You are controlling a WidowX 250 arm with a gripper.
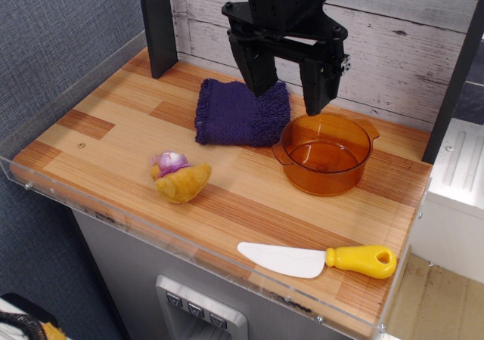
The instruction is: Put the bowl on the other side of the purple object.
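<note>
A single fixed camera looks down at an angle from in front of and above the striped wooden tabletop (pixel 249 204), facing the whitewashed plank back wall (pixel 401 7). It stands at middling range: nearly the whole tabletop fits the frame. The black two-fingered gripper (pixel 289 83) hangs at the top centre, its upper part cut off by the frame edge. Below the gripper, toward the camera, runs the table's clear plastic front lip (pixel 189 242).

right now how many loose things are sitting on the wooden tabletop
4. The purple cloth lies at the back, the amber bowl right of it, the yellow plush toy in the middle-left, the plastic knife at the front edge. None looks hidden.
</note>
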